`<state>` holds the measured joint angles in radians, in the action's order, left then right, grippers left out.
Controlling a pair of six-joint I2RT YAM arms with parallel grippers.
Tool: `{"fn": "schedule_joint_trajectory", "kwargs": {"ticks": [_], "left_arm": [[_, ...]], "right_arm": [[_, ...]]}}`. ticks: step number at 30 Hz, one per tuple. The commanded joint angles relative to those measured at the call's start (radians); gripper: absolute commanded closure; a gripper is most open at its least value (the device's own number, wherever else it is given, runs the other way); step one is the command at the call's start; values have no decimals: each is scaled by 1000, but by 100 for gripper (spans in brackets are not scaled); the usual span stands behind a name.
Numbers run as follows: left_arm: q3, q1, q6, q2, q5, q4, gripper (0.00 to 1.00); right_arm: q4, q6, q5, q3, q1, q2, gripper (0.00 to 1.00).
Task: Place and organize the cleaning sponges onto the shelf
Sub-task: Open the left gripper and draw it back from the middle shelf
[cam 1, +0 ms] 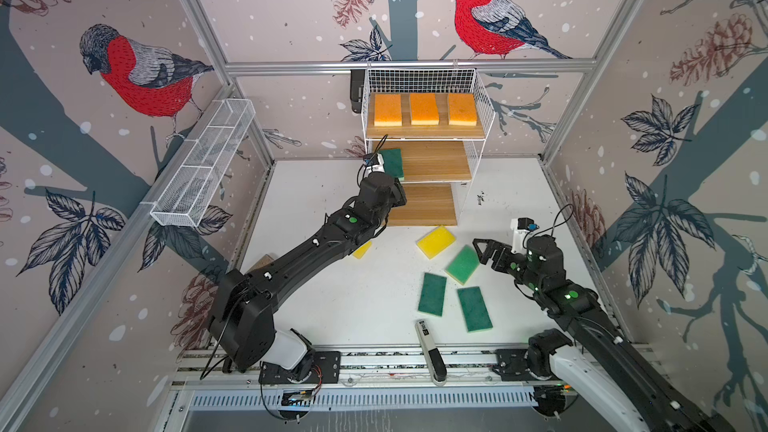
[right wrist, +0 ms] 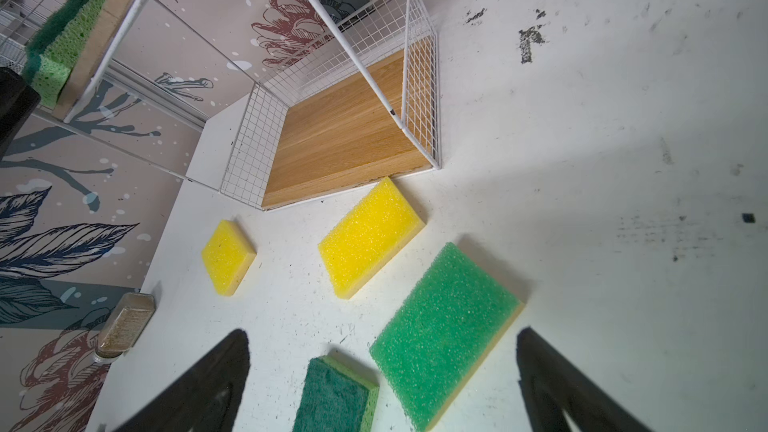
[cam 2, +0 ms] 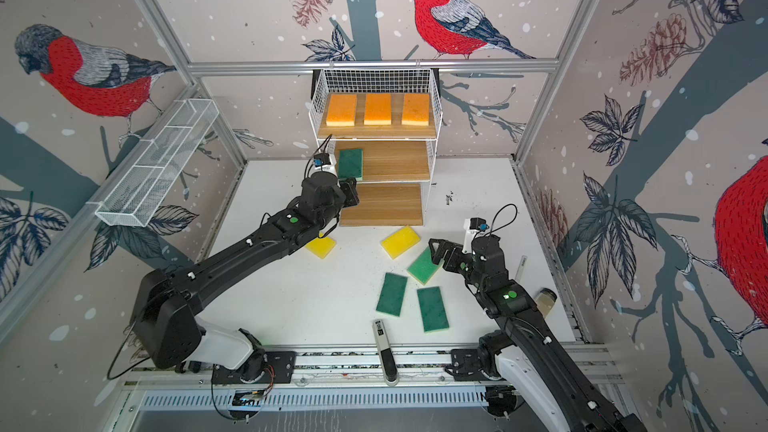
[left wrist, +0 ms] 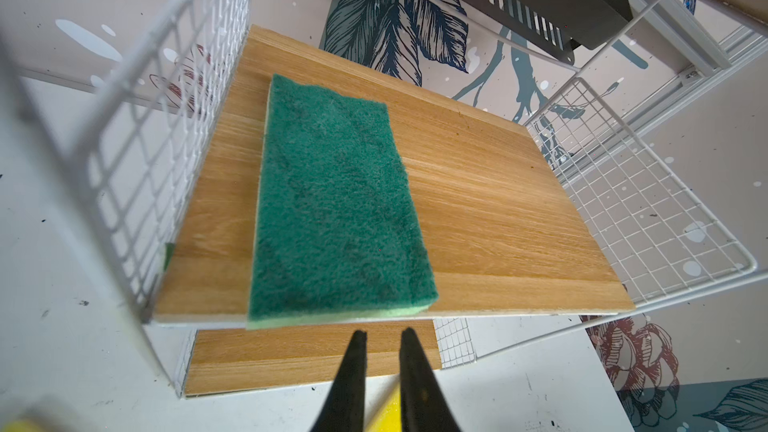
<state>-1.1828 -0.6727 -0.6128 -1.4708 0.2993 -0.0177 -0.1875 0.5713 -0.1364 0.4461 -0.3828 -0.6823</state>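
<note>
Jaws of the right gripper (right wrist: 383, 333) gape wide, a green sponge (right wrist: 446, 326) just ahead between them, long axis slanted; the left gripper (left wrist: 384, 331), pressed together and empty, sits farther off

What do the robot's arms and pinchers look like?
The left arm and right arm are black, with white shells near their bases and round green dots on top. Thin black cables loop beside them, and each wrist carries a small white camera. The left gripper and right gripper have black pointed fingers.

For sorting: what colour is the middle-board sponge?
Dark green sponge; the left wrist view shows it best.
</note>
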Motion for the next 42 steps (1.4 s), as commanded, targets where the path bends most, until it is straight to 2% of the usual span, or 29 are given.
{"fn": "schedule_joint_trajectory", "kwargs": {"ticks": [1, 11, 19, 33, 42], "left_arm": [[-7, 3, -1, -6, 26, -63, 82], [12, 3, 0, -33, 49, -160, 82], [8, 4, -10, -43, 102, -149, 82], [-37, 4, -1, -97, 101, -153, 82], [-40, 4, -17, -94, 159, -127, 81]], "right_arm": [[32, -14, 12, -3, -1, -3, 0], [35, -20, 17, -13, 0, -1, 0], [42, -23, 20, -23, 2, -1, 0], [35, -34, 25, -24, 1, 1, 0], [37, -39, 27, -27, 2, -3, 0]]}}
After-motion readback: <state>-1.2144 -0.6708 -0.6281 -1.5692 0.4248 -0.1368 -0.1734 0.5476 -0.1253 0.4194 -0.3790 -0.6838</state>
